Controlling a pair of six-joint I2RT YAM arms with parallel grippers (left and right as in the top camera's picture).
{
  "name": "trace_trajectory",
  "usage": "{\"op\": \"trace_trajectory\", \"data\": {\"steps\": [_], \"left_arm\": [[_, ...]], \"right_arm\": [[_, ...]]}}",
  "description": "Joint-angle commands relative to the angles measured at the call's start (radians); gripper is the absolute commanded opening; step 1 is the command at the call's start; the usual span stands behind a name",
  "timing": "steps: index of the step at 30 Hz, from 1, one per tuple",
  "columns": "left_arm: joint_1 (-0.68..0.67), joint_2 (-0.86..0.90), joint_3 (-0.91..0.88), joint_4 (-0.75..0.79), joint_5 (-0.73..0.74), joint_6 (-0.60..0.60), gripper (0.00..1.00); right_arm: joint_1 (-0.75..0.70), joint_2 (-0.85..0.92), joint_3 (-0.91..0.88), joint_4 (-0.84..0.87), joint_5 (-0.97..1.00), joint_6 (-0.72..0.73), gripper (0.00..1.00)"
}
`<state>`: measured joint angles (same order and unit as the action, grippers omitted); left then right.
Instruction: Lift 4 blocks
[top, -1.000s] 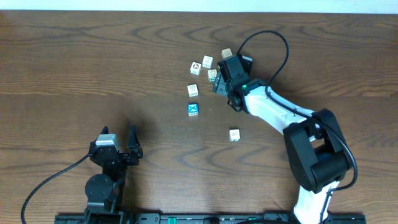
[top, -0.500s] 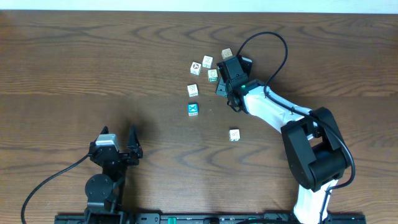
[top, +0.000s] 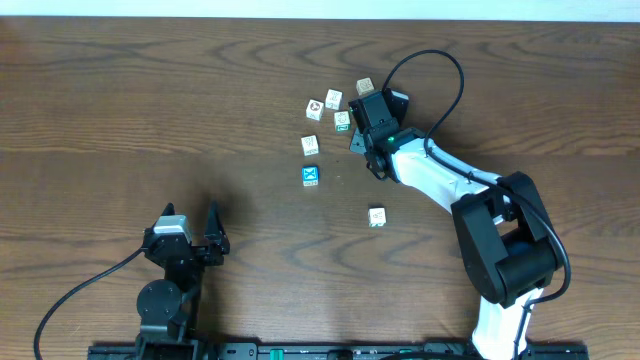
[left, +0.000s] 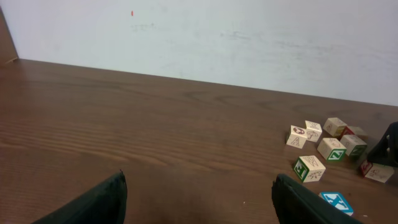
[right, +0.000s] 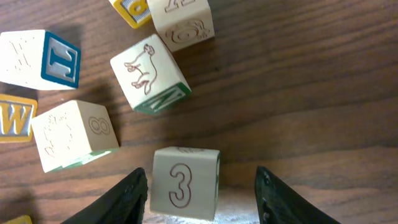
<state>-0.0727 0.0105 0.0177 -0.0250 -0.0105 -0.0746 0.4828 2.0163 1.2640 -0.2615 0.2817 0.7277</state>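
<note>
A cream block with a dark grey numeral 3 (right: 185, 183) sits on the table between the fingers of my right gripper (right: 202, 193). The left finger is at the block's side, while a gap shows before the right finger. In the overhead view this gripper (top: 358, 137) covers that block, beside a green-marked block (top: 342, 120). The bright blue-faced block (top: 310, 176) lies alone to the left, also seen as the blue block (left: 336, 202). My left gripper (top: 190, 216) rests at the near left, open and empty, its jaws (left: 199, 202) far from the blocks.
More cubes cluster near the right gripper: an animal-picture block (right: 149, 73), a block marked 8 (right: 73, 134) and a blue-lettered block (right: 40, 59). A lone cube (top: 376, 217) lies nearer the front. The right arm's cable (top: 440, 70) loops over the table.
The right gripper's jaws have narrowed around the numeral block, with the arm barely shifting. The left arm and the other blocks have not moved.
</note>
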Motion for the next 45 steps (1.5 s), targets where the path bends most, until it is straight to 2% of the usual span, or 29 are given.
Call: {"op": "trace_trajectory", "data": {"steps": [1,9,16,26,32,34,39,45], "left_arm": [[0.006,-0.006,-0.014,-0.045,-0.039,-0.001,0.75],[0.006,-0.006,-0.014,-0.045,-0.039,-0.001,0.75],[0.006,-0.006,-0.014,-0.045,-0.039,-0.001,0.75],[0.006,-0.006,-0.014,-0.045,-0.039,-0.001,0.75],[0.006,-0.006,-0.014,-0.045,-0.039,-0.001,0.75],[0.006,-0.006,-0.014,-0.045,-0.039,-0.001,0.75],[0.006,-0.006,-0.014,-0.045,-0.039,-0.001,0.75],[0.006,-0.006,-0.014,-0.045,-0.039,-0.001,0.75]], "right_arm": [[-0.004,0.028,0.013,0.017,0.028,0.008,0.53],[-0.004,0.064,0.013,0.043,0.027,0.008,0.5],[-0.004,0.064,0.013,0.068,0.02,-0.044,0.43],[-0.004,0.063,0.013,0.069,0.02,-0.15,0.45],[-0.004,0.063,0.014,0.064,-0.005,-0.161,0.29],[-0.003,0.063,0.016,0.063,-0.01,-0.161,0.27],[-0.003,0.049,0.021,0.045,-0.01,-0.162,0.25],[-0.003,-0.053,0.025,-0.014,-0.01,-0.224,0.24]]}}
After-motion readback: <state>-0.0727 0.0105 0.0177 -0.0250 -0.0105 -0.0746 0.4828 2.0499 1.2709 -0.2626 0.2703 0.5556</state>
